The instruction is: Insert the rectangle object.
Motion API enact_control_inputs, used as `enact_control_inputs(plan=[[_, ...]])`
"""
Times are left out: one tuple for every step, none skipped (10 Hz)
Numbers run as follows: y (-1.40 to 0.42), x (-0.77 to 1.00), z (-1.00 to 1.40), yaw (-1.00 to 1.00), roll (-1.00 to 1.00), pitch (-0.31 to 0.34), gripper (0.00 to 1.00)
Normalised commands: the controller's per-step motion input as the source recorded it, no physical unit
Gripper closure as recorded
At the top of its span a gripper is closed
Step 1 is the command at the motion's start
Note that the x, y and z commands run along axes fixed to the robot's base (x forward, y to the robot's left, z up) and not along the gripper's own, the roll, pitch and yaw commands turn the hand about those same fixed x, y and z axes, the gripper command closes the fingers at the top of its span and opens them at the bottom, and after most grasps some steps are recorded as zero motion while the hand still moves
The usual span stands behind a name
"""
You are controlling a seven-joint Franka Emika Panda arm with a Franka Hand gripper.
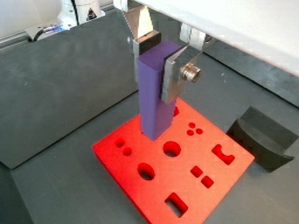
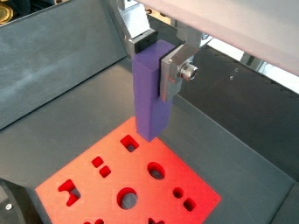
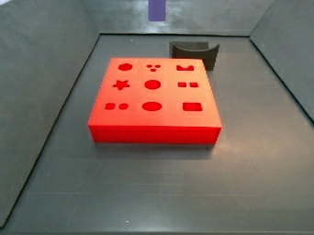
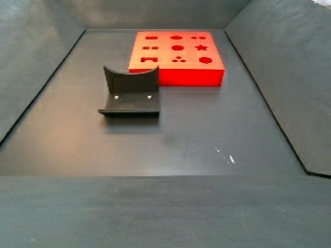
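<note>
My gripper [image 1: 160,59] is shut on the rectangle object [image 1: 156,101], a long purple bar held upright by its upper part, its lower end hanging free. It shows the same way in both wrist views [image 2: 149,101], with the gripper [image 2: 156,57] at its top. Below it lies the red block [image 1: 122,144] with several shaped holes, one of them a rectangular hole [image 1: 177,205]. In a side view only the bar's lower end [image 3: 157,9] shows at the top edge, well above the red block [image 3: 153,124]. The gripper itself is out of that view.
The dark fixture [image 3: 194,53] stands on the floor just beyond the block's far right corner, and shows in both side views [image 4: 130,92] and in a wrist view [image 1: 263,136]. Grey walls [image 3: 50,83] slope up around the dark floor [image 4: 181,145].
</note>
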Motion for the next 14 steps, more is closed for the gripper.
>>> enact_control_inputs(plan=[[0.22, 0.49, -0.44, -0.27, -0.18, 0.05, 1.0], [0.24, 0.37, -0.53, -0.39, -0.2, -0.174, 1.0], [0.21, 0.33, -0.52, -0.36, -0.18, -0.206, 1.0], [0.0, 0.35, -0.66, -0.34, -0.09, -0.203, 1.0], [-0.33, 0.56, -0.65, -0.45, 0.12, -0.104, 1.0], [-0.39, 0.4, -0.62, -0.58, 0.24, -0.083, 1.0], [-0.35, 0.34, -0.62, -0.64, 0.28, -0.091, 1.0], [-0.17, 0.27, -0.5, -0.7, 0.32, -0.039, 1.0], [0.0, 0.21, -0.29, -0.75, 0.29, 0.0, 1.0], [0.03, 0.19, -0.1, -0.84, 0.2, -0.011, 1.0], [0.15, 0.25, 0.0, -0.88, 0.01, -0.004, 1.0], [0.14, 0.31, 0.0, -0.87, -0.05, 0.0, 1.0], [0.11, 0.31, 0.0, -0.86, -0.08, 0.0, 1.0], [0.06, 0.28, -0.03, -0.87, -0.1, 0.0, 1.0]])
